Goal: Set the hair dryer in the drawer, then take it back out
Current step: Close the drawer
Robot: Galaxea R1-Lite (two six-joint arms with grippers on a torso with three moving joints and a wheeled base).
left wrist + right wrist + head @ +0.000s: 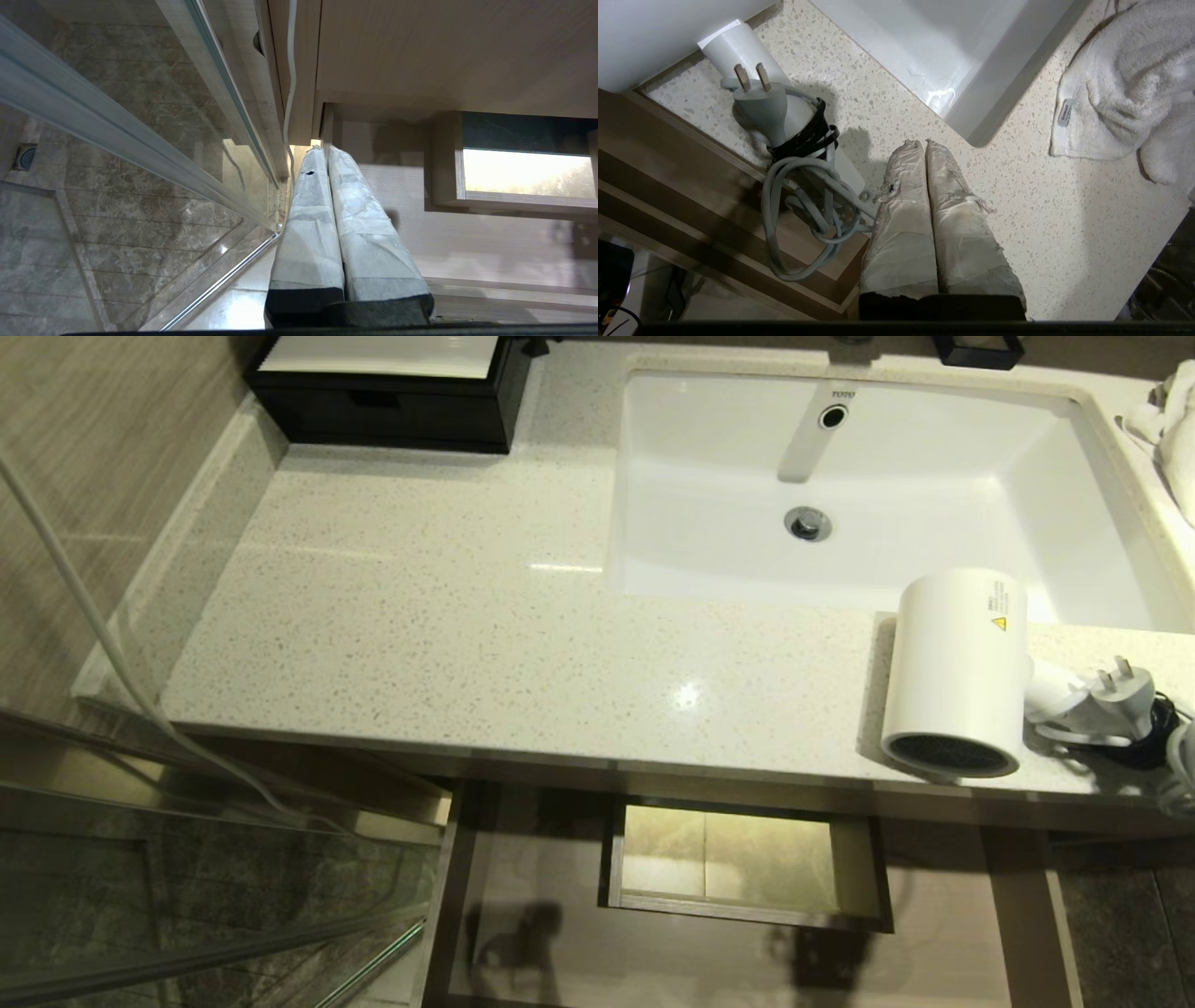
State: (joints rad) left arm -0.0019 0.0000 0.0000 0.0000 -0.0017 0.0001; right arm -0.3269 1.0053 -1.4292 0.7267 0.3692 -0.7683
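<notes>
Dryer (957,672) lies on desk (467,616) at four o'clock, drawer (709,933) open and empty, both hands (924,147) (323,151) pressed together, holding nothing.

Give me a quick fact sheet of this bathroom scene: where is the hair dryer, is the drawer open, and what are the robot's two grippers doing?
hair dryer: lying on the counter beside the sink, cord bundled
drawer: pulled open, nothing seen inside
right gripper: shut, empty, over the counter near the cord
left gripper: shut, empty, down by the drawer
towel: on the counter by the sink
</notes>
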